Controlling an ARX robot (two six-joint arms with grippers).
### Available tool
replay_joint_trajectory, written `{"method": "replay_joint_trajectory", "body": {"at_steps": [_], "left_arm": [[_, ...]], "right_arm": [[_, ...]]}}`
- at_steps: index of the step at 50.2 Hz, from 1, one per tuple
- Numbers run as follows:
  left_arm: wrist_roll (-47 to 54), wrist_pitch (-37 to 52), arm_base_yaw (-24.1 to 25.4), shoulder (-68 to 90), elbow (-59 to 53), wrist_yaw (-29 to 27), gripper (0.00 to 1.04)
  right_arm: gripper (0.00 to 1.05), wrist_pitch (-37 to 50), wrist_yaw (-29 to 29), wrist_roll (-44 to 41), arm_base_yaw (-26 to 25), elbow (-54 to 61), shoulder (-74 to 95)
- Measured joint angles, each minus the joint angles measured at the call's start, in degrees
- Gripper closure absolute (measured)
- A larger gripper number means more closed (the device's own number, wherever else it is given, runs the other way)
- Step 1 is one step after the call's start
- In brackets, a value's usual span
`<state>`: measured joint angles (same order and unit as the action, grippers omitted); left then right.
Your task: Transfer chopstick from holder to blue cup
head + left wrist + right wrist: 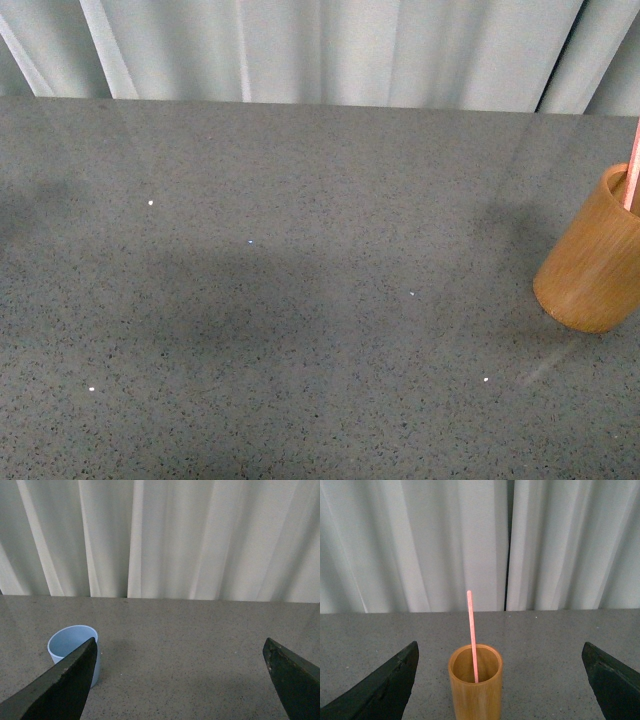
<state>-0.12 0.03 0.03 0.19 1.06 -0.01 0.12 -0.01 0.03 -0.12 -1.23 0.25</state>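
The orange-brown wooden holder (590,257) stands at the table's right edge in the front view, with a pinkish-red chopstick (632,170) standing in it. In the right wrist view the holder (475,685) stands upright ahead of my open right gripper (500,655), between its jaws, and the chopstick (472,635) rises well above its rim. The light-blue cup (75,652) shows only in the left wrist view, upright and empty, partly behind one finger of my open left gripper (180,652). Neither gripper shows in the front view.
The grey speckled table (300,300) carries a few small white specks. A pale pleated curtain (320,50) hangs behind the table's far edge.
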Motion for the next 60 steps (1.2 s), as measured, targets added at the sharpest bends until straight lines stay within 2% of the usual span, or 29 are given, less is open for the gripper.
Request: {"method": "replay_joint_trajectory", "body": {"at_steps": [60], "left_arm": [[0.0,0.0,0.0,0.0,0.0,0.0,0.07]], "right_arm": [[0.1,0.0,0.0,0.0,0.0,0.0,0.0]]}}
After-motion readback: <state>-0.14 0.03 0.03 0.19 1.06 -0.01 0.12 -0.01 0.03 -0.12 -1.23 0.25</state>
